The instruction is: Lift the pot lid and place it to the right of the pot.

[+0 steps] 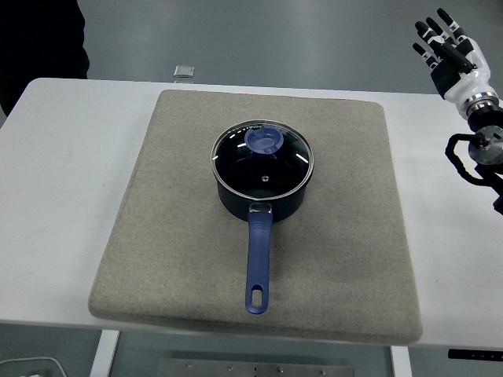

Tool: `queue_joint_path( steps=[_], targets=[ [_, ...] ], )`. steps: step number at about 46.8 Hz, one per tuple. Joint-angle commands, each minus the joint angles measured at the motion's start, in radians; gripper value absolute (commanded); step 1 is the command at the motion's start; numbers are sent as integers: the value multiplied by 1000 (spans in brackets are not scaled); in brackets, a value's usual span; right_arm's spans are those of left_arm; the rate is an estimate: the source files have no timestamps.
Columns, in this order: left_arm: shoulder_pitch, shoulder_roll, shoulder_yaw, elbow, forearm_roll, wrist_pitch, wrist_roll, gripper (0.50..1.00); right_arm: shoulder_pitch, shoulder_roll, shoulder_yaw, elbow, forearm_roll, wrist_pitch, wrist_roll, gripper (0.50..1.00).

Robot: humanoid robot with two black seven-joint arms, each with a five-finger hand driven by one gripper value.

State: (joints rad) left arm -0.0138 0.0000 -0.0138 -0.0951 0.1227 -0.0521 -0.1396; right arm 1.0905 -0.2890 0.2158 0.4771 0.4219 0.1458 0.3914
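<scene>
A dark blue pot (262, 198) stands in the middle of a grey mat (173, 236), its long blue handle (258, 263) pointing toward the table's near edge. A glass lid (262, 159) with a blue round knob (265, 142) rests on top of the pot. My right hand (446, 47) is raised at the far right, well above and away from the pot, fingers spread and holding nothing. The left arm is out of sight.
The mat lies on a white table (63, 196). To the right of the pot the mat shows a bare stretch (354, 204). A small grey square object (184, 71) lies beyond the table's far edge. A dark figure (39, 39) shows at the top left.
</scene>
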Motion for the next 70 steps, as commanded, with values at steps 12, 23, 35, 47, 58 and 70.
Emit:
queue_joint_path(
  steps=[12,23,35,47,58,70],
  targets=[
    [0,0,0,-5,2,0,0,1000,0,-4,-1,0,0,0,0,905],
    [0,0,2,-2,0,0,0,1000,0,-10,-3,-2,0,6,0,905],
    [0,0,2,-2,0,0,0,1000,2,-9,-3,-2,0,1,0,905],
    [0,0,2,-5,0,0,0,1000,2,-9,-3,-2,-2,-3,0,905],
    [0,0,0,-8,0,0,0,1000,3,-7,-3,-8,-2,-8,0,905],
    [0,0,2,-5,0,0,0,1000,5,-13,-4,-9,2,-15,0,905]
  ],
)
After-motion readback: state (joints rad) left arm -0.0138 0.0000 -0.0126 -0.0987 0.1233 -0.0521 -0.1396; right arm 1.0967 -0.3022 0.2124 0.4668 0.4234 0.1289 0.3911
